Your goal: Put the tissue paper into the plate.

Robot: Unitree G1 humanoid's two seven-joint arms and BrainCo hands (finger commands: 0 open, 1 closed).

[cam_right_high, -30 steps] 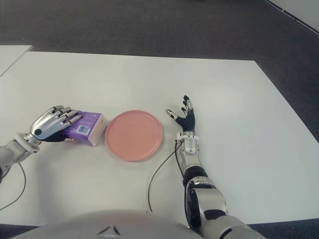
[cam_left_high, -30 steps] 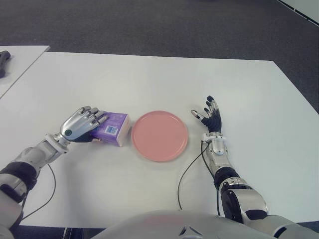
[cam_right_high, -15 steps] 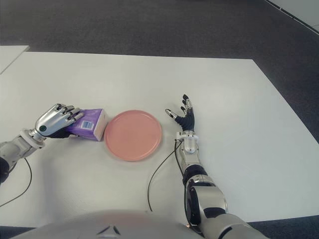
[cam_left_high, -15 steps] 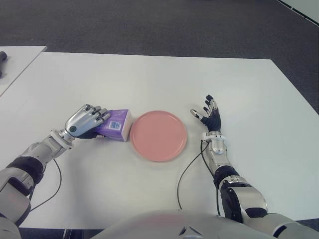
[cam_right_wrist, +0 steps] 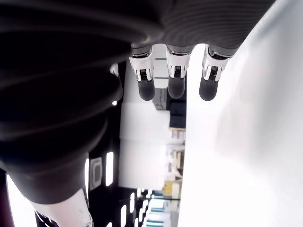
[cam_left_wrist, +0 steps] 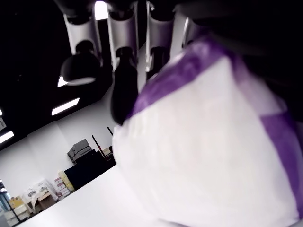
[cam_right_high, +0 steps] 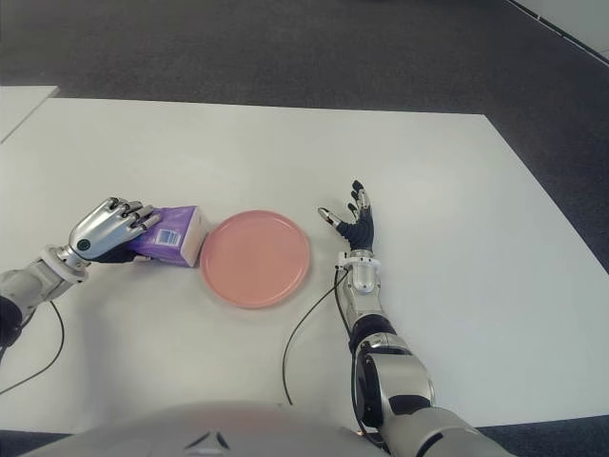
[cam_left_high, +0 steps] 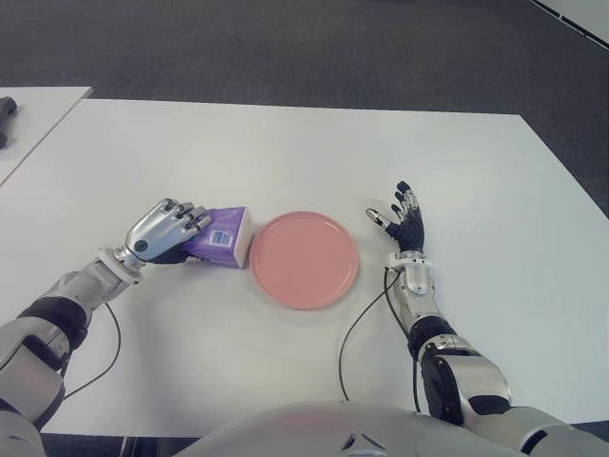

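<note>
- The left hand [cam_left_high: 164, 228] sits on the left part of the white table [cam_left_high: 285, 143], its fingers [cam_left_wrist: 124, 71] curled over the top of the purple tissue paper pack [cam_left_high: 221, 238] and clamped on it.
- The pack is just left of the pink plate [cam_left_high: 304, 259], its white end close to the rim (whether the two touch I cannot tell); it is not yet in the plate.
- The right hand [cam_left_high: 403, 221] shows to the right of the plate, fingers spread and holding nothing.
- Risk, as I judge it: the soft pack may slip from a top-only grasp during the lift, or its near end may catch the plate's rim and shove the plate rightward if carried too low.
</note>
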